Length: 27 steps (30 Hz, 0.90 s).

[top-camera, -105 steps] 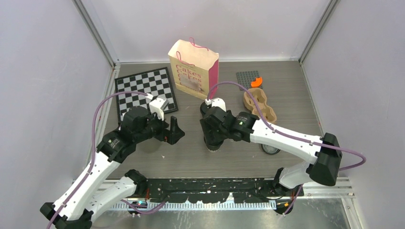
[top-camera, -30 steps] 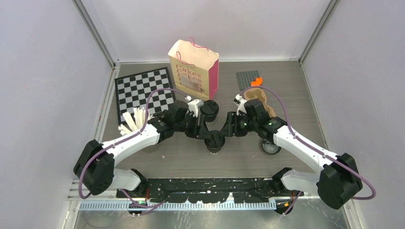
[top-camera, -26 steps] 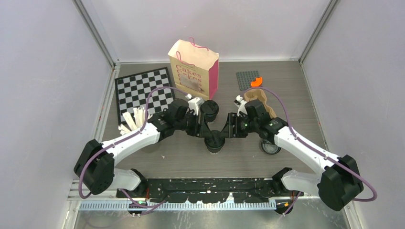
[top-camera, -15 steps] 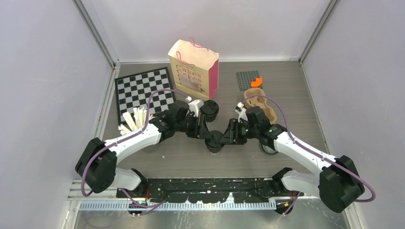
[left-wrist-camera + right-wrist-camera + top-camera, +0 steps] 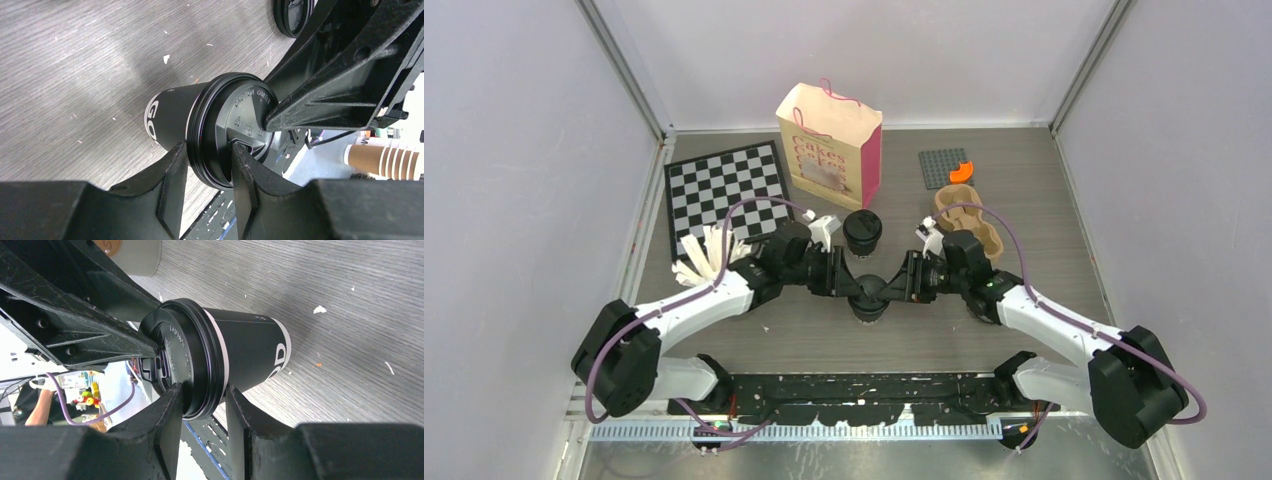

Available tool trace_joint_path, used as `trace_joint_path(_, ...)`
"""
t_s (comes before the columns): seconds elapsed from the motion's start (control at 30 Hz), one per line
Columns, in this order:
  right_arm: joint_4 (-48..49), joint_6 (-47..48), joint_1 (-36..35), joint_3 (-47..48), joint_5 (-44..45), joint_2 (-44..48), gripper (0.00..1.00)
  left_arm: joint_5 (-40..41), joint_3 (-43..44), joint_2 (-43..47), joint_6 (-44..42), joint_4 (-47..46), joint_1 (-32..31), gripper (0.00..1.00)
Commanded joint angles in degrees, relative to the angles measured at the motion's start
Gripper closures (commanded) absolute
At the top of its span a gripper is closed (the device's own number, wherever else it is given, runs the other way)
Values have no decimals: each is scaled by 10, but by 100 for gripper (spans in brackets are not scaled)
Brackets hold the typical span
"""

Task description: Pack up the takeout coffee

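Pinching the lid (image 5: 240,107) rim between narrowed jaws: left tool (image 5: 208,147), right tool (image 5: 202,389), facing each other across the coffee cup (image 5: 175,115), presumably pressing the lid home for packing.

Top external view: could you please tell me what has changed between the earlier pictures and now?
The left gripper swung in from the left and the right gripper shifted to the right of the near black paper coffee cup; both lowered, fingers straddling its round black plastic lid, jaws narrowing. Whether they grip is unclear. That cup, the second black lidded cup, the pink-sided paper bag and the brown cardboard carrier stayed put.
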<state>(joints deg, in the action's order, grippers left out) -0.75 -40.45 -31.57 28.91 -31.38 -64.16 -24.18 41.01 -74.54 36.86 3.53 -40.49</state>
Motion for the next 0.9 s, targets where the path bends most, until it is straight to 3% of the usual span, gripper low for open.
trace_joint_path(0.0, -68, 46, 8, -4, 19, -15, 58, 18, -29, 33, 9, 26, -3, 63)
trace_joint_path(0.23, -178, 117, 24, 137, 21, -40, 43, -31, -60, 95, 88, -51, -3, 55)
trace_joint_path(0.5, -228, 113, 24, 175, 23, -19, 39, 45, -14, 138, 25, 76, 1, 42)
trace_joint_path(0.7, -201, 61, 21, 155, 3, 5, 40, 39, 6, 123, 22, 76, 32, 49)
trace_joint_path(0.87, -185, 42, 7, 151, 3, -3, 49, 24, 3, 103, 27, 60, 36, 56)
